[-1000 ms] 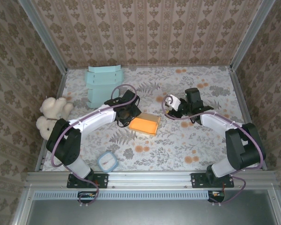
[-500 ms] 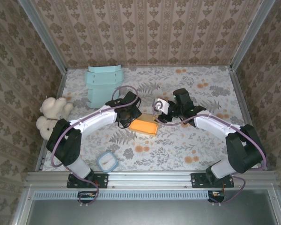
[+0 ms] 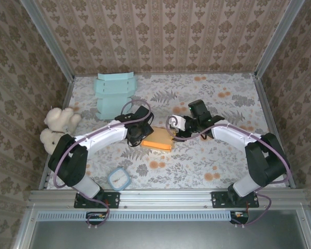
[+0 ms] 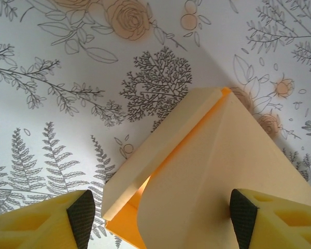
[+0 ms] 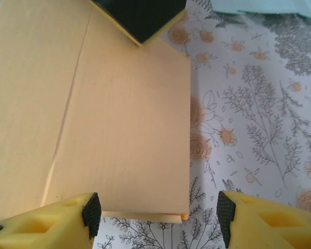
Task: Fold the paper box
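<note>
While the paper box (image 3: 158, 141) (orange) lies beneath them, left gripper (image 4: 161, 220) and right gripper (image 5: 158, 211) hover with jaws spread, empty.

My paper box (image 3: 158, 139) is a flat piece of yellow-orange card. It lies near the middle of the table (image 3: 207, 166), a little left of centre and well apart from every edge. I see it lying flat, one layer folded over another. One long narrow panel (image 4: 160, 150) runs along a side, lifted slightly, and brighter orange card (image 4: 125, 220) shows in the gap beneath it. The broad top face is pale and smooth, with a straight crease (image 5: 70, 104) running down it. Its corners look square and its edges clean.
</note>
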Robot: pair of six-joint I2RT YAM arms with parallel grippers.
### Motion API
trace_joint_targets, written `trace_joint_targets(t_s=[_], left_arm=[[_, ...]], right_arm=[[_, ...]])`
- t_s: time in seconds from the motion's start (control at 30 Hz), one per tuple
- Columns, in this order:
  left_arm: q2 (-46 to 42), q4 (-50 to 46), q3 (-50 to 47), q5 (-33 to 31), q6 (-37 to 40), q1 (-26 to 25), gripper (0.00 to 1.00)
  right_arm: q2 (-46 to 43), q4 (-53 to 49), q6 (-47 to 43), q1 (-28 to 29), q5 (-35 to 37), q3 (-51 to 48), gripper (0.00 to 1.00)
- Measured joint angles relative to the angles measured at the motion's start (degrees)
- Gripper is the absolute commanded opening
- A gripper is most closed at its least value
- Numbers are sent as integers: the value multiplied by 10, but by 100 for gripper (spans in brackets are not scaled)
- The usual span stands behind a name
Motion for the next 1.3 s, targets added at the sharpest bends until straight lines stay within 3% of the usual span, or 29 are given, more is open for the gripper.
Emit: trace_joint_targets(t_s=[0.3,0.47,0.63,0.77,0.97,1.17,1.3], left_arm=[[-2,8,-22,0,0,0,76],[-2,13,-30,-3,0,0,77],[-2,23,-41,-5,0,0,78],[-3,26,-45,-11,0,-1,80],[-8,58,-78,-27,0,-13,80],[-17,92,-106,-45,-4,-24,80],[-21,104,-116,-56,-6,-30,80]], right_arm=[[18,-20,-4,4,11,7,64],[16,-19,35,4,17,13,64],[-10,-10,169,7,50,38,67],[-58,6,357,24,149,48,67],[-133,64,617,40,248,-41,65],[-102,102,726,89,262,-110,65],[-64,131,752,113,270,-112,64]])
